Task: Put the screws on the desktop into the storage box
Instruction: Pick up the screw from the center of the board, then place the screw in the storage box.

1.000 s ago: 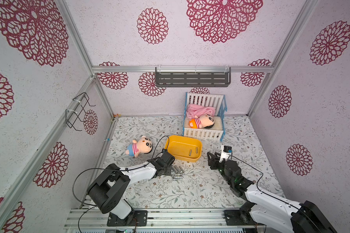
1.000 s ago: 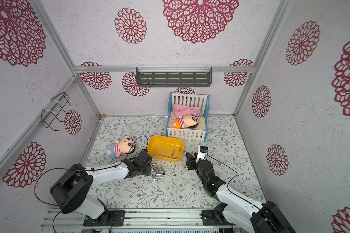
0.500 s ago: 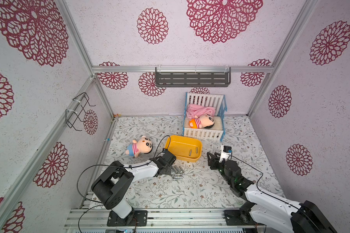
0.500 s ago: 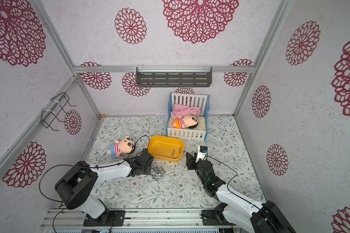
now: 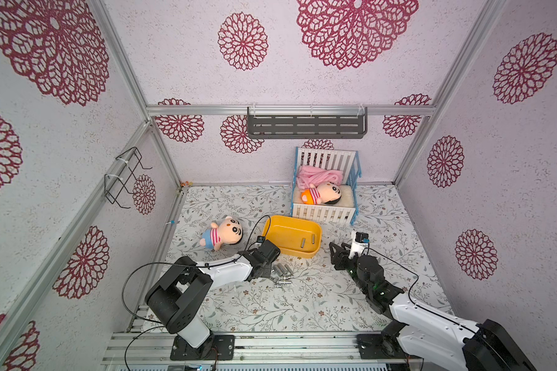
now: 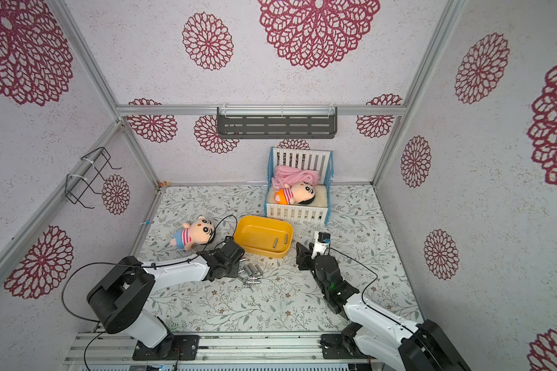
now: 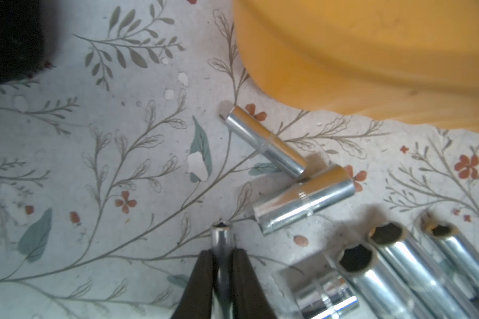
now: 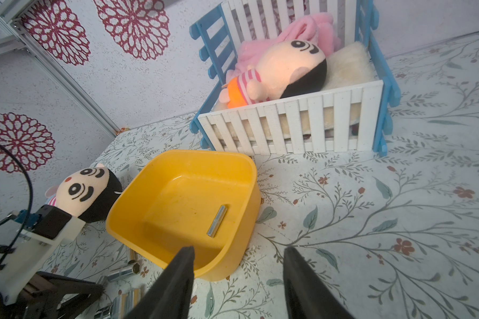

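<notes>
The white table point(image 5: 303, 308) printed with grey-green vines is closed in on three sides by flower-patterned walls point(image 5: 61, 192). Its near edge is bounded by an aluminium rail point(image 5: 287, 340), to which both arm bases are bolted. The widest bare stretch of print is seen between the two arms, from the rail up to the cluster of shiny silver cylindrical screws point(image 5: 282, 277). That cluster is laid just in front of the shallow yellow plastic storage box point(image 5: 295, 253). Two screws point(image 5: 303, 243) are seen lying inside the box, toward its right end.

In the left wrist view a thin silver screw point(image 7: 221, 237) is clamped between the left jaws, its hollow end projecting past the tips. Whether it is lifted off the table cannot be told. Further screws are seen just beside it, and the box's rounded wall is close ahead. The right jaws are held well apart with nothing between them, near the box's right end.

A striped plush doll point(image 5: 222, 233) is laid left of the box. A white-and-blue slatted toy crib point(image 5: 322, 214) is set close behind the box, with a strip of table between them. A second doll point(image 5: 322, 196) and a pink blanket point(image 5: 319, 175) are held in the crib.
</notes>
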Motion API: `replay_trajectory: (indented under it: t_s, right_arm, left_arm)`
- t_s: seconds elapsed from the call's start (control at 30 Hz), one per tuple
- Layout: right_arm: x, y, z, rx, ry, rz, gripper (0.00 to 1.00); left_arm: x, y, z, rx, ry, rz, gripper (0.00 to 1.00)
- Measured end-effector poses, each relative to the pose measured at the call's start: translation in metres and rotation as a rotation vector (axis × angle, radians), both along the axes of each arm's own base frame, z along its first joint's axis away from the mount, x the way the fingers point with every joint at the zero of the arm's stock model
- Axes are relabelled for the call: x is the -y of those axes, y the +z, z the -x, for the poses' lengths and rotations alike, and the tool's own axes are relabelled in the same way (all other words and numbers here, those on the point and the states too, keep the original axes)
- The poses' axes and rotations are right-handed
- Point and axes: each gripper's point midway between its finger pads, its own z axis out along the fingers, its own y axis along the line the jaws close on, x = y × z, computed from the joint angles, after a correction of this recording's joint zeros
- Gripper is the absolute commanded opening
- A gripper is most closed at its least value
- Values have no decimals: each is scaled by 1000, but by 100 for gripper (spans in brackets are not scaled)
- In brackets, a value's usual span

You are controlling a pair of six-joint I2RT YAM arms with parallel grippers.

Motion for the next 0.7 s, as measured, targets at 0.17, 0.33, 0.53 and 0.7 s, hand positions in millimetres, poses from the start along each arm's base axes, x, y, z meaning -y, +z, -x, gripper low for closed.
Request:
replay_trajectory:
  t_s: [0.17,0.33,0.53,0.7]
  right_arm:
    - [0,-2,0,-6,-1,4,56]
    - [1,-2,0,-6,-2,5,56]
    - [2,-2,0,-5,-8,7,57]
    - [7,-4,-3,1,-34,47,58]
  left_arm:
    - [-8,35,0,108,14,17,0]
    - [-7,87,3,274,6,68,0]
    - [12,121,-9,341,-15,144,0]
    - [55,130,-46,346,-53,165,0]
